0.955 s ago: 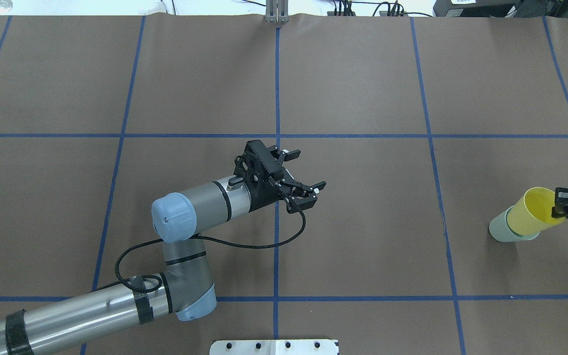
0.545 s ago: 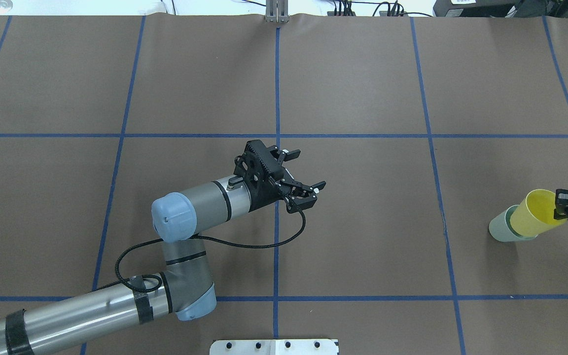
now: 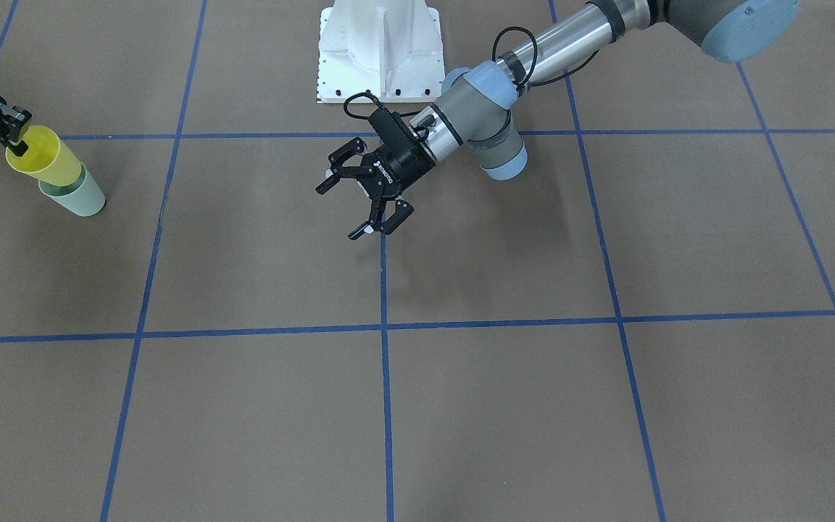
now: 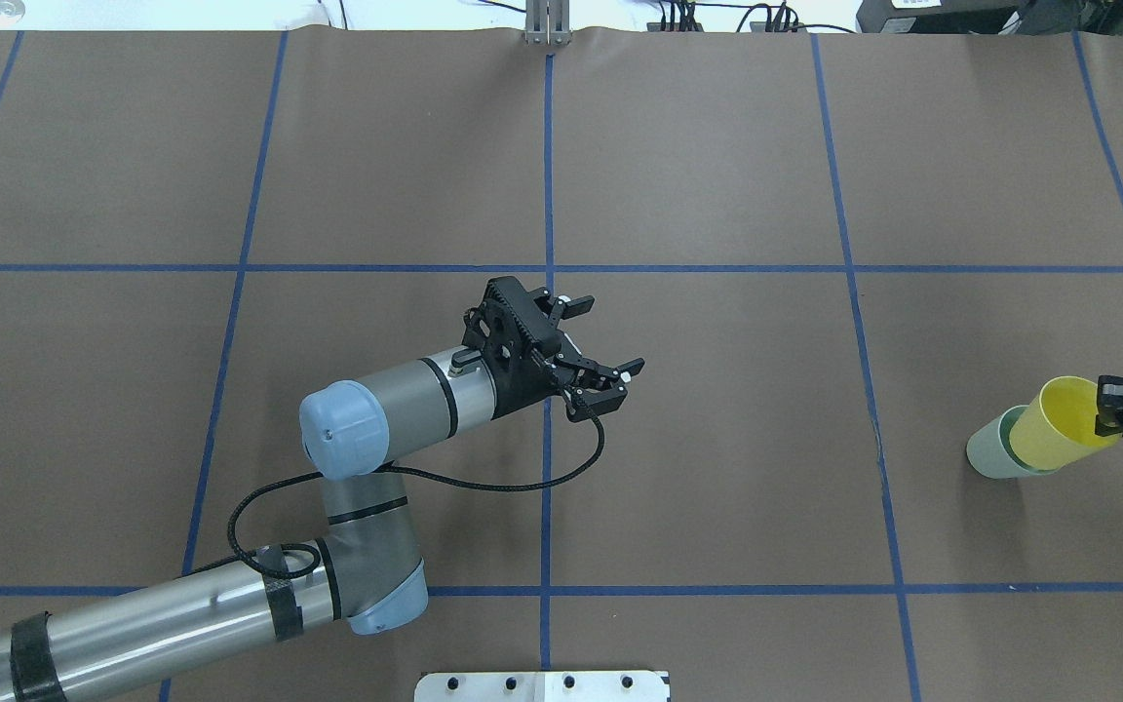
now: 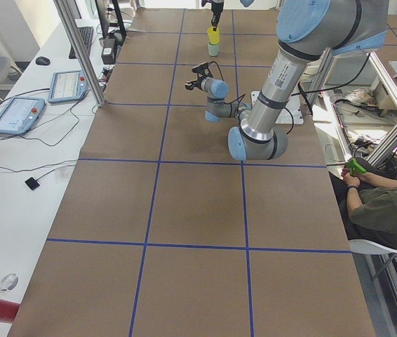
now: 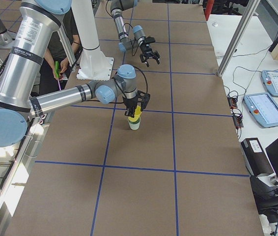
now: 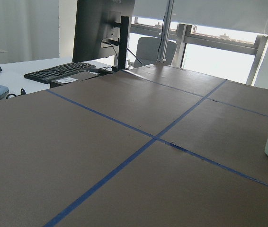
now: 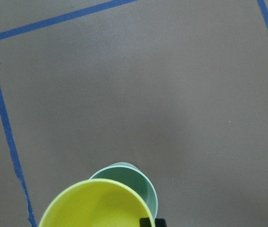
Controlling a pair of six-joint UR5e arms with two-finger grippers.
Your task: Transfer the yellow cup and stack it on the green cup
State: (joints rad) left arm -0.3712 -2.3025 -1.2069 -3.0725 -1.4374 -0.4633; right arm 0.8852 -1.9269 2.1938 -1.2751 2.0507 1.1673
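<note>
Brown paper surface (image 4: 717, 439), ruled in blue tape (image 4: 547, 487): yellow cup (image 4: 1059, 429) sits partway in green cup (image 4: 986, 456) at the robot's far right.

Nearer the middle, the left arm's fingers (image 4: 605, 371) hang spread apart and empty. Far off at the edge, the right arm's fingers (image 4: 1112, 409) are clamped on the yellow cup's rim. Its base is inside the mouth of the green cup, which stands on the surface. Both are smooth, thin-walled, tapered plastic tumblers, likely light and slick. Released off-centre, the yellow cup could wedge crooked. Pressed down askew, it could tip or slide the green one.
</note>
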